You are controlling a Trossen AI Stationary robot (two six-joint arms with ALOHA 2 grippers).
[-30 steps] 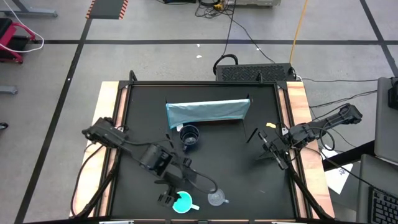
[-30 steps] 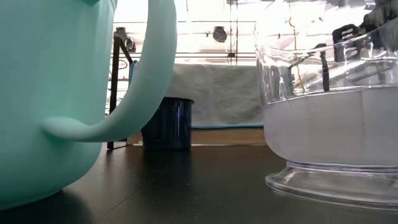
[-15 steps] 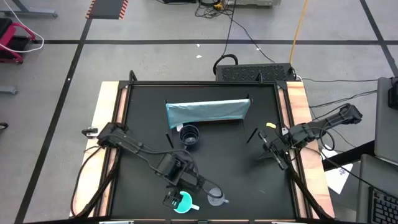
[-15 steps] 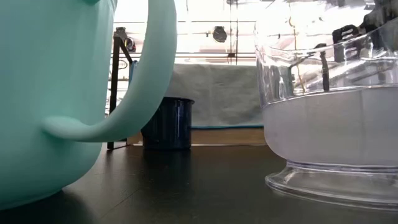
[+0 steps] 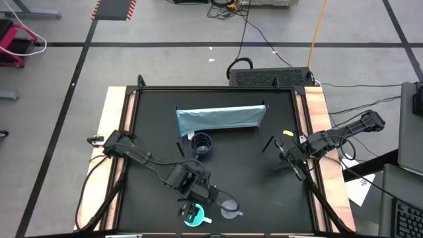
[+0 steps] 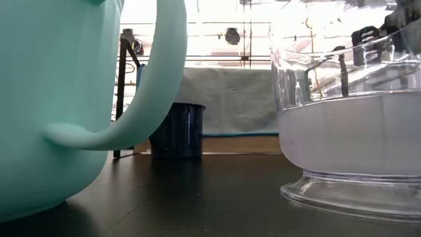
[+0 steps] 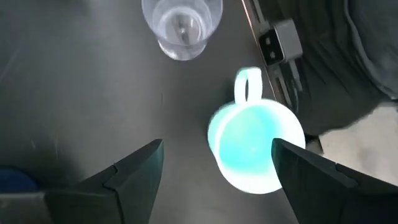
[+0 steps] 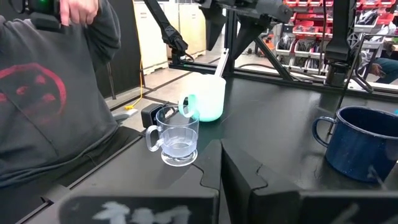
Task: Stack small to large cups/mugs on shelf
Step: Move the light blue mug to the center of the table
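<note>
**Left claw spread above the turquoise mug**

While the right arm waits at the right edge of the bench (image 5: 251,192), the left claw (image 5: 191,213) is held directly over the turquoise mug (image 5: 195,216) near the front edge, its fingers (image 7: 134,177) spread wide with the mug seen between them from the left wrist view. No contact between the fingers and the mug can be made out; nothing is gripped. The turquoise mug (image 7: 255,143) is seen upright, mouth up, with its handle turned toward the clear mug (image 7: 181,26), which is placed just beside it, also upright, on the side toward the right arm. In the low view both are shown close up, the turquoise mug (image 6: 59,99) on one side and the clear mug (image 6: 348,125) on the other.

Farther back, the navy mug (image 5: 201,145) is found upright on the bench, just in front of the shelf (image 5: 220,118), which is set across the rear middle of the bench. The three mugs are all apart from one another and none is stacked or on the shelf.

The right claw (image 5: 285,162) is kept clenched and empty, well apart from the mugs. A person in a grey sleeve (image 8: 43,106) is seen beside the bench in the right wrist view.
</note>
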